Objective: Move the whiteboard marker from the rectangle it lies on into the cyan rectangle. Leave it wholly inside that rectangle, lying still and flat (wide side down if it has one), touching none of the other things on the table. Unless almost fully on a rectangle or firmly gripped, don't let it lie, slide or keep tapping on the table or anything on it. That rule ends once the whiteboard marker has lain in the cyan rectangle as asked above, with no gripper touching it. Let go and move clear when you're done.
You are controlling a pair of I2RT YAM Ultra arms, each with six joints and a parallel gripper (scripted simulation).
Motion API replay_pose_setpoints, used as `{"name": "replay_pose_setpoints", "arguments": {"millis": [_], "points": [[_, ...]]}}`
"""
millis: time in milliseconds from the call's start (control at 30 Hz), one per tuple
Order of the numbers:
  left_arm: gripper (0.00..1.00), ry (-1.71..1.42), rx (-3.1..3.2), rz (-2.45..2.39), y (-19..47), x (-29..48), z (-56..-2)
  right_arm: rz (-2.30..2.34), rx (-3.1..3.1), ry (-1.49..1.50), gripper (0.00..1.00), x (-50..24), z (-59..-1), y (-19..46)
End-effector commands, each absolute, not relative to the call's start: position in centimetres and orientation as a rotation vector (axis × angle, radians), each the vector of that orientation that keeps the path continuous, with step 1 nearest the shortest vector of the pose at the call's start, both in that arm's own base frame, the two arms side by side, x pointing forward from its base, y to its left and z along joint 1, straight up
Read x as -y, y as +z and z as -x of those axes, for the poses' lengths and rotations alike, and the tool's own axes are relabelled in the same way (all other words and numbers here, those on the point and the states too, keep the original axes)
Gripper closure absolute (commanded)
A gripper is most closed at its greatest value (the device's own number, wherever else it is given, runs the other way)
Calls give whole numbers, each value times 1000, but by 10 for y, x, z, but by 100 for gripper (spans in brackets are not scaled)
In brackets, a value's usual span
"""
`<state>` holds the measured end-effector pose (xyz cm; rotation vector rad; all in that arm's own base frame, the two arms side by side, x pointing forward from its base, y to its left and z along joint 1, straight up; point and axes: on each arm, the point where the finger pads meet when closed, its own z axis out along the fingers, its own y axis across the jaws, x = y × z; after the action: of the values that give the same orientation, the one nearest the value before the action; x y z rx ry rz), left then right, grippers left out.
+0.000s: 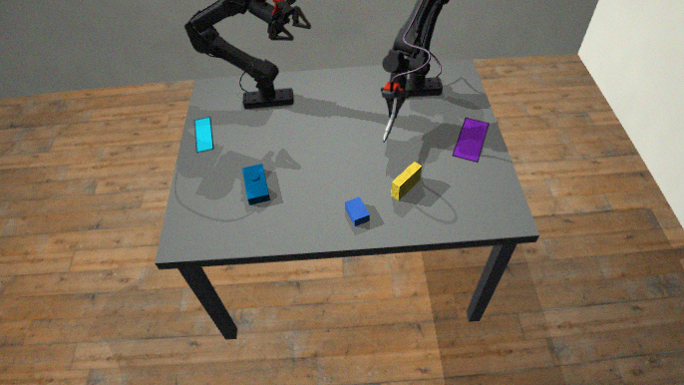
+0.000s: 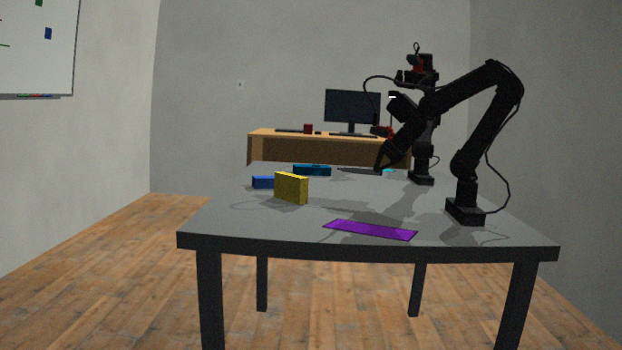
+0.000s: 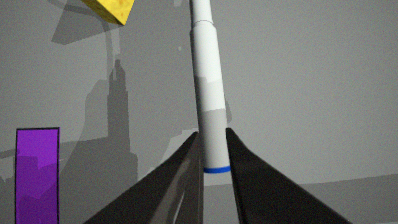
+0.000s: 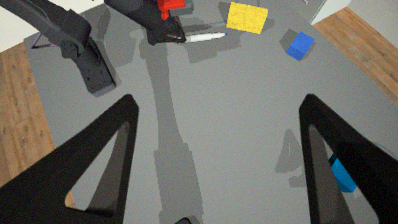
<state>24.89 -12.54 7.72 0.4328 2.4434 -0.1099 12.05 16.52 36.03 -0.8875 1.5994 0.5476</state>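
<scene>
The whiteboard marker (image 1: pixel 388 131) (image 2: pixel 355 170) (image 3: pixel 209 75) (image 4: pixel 205 37) is white with a blue ring near its held end. My left gripper (image 1: pixel 392 115) (image 2: pixel 379 170) (image 3: pixel 213 137) is shut on that end and holds the marker above the grey table, pointing away from the arm's base. The cyan rectangle (image 1: pixel 203 135) (image 2: pixel 389 170) lies bare at the far left in the top view. The purple rectangle (image 1: pixel 471 140) (image 2: pixel 371 229) (image 3: pixel 38 175) lies bare at the right. My right gripper (image 1: pixel 300 32) (image 4: pixel 215 100) is open and empty, high above the table's back edge.
A yellow block (image 1: pixel 406 181) (image 2: pixel 290 187) (image 4: pixel 247 18) stands on edge in front of the marker. A small blue block (image 1: pixel 357 210) (image 2: pixel 262 182) (image 4: pixel 300 46) sits near the front edge. A teal-blue box (image 1: pixel 255 184) (image 2: pixel 312 170) (image 4: pixel 344 175) lies at the left, forward of the cyan rectangle.
</scene>
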Motion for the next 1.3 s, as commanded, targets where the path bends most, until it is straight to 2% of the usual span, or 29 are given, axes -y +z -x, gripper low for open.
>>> {"name": "replay_pose_setpoints", "arguments": {"millis": [0,167,300,1267], "points": [[90,-69,-2401,-346,90,159,-264,861,-1578,561,0,-158,-119,372],[90,-120,-2375,-501,90,231,-240,861,-1578,561,0,-158,-119,372],[90,-117,-2378,-538,88,242,-234,861,-1578,561,0,-158,-119,372],[90,-385,-1806,-1654,85,245,-222,861,-1578,561,0,-158,-119,372]]}}
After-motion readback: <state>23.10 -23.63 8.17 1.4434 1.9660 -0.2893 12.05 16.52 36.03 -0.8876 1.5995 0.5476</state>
